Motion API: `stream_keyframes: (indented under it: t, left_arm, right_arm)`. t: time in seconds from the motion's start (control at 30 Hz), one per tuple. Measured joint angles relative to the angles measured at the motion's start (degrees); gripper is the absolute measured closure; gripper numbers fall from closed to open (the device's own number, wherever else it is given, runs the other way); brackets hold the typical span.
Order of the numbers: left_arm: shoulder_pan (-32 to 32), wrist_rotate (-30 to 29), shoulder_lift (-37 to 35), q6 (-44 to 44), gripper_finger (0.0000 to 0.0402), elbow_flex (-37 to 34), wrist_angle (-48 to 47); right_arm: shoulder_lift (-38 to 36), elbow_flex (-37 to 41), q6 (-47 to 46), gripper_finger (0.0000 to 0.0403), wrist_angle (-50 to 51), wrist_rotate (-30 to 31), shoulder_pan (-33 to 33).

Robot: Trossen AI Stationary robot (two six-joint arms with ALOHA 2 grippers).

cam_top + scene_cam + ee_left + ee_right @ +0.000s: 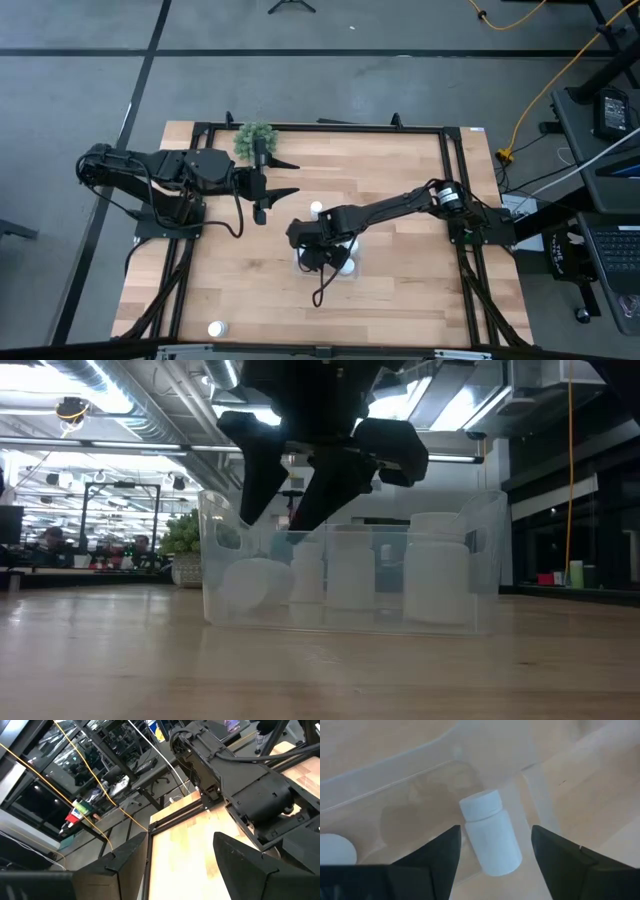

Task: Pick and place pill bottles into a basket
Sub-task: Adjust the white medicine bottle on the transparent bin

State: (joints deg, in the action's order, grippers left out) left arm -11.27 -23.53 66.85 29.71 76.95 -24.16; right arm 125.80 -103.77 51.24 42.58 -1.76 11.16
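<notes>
A small white cylindrical pill bottle with a white cap point(490, 833) is seen lying on its side inside the shallow clear plastic basket with rounded corners point(420, 780), between the spread fingers of the right gripper point(495, 855), which hangs just above it at the table's centre. In the low view, several more upright white bottles point(437, 568) are shown standing in the basket. One bottle point(214, 328) is left near the lower left edge of the light wooden table point(400, 170). The left gripper point(283, 178) is held open at the upper left, beside the green bushy plant point(255, 138).
</notes>
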Motion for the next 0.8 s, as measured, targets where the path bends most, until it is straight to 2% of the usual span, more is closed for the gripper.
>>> stream_keyframes:
  t: [0.23, 0.8]
  left_arm:
    - [0.00, 0.00, 0.00, 0.00, 0.0180, 0.00, 0.00]
    - [0.28, 0.00, 0.00, 1.49, 0.0180, 0.00, 0.15]
  right_arm:
    - [1.91, 0.02, 0.02, 0.0115, 0.10, 0.15, -1.10]
    - [4.35, 0.02, 0.02, 0.0112, 0.53, -0.11, -1.79]
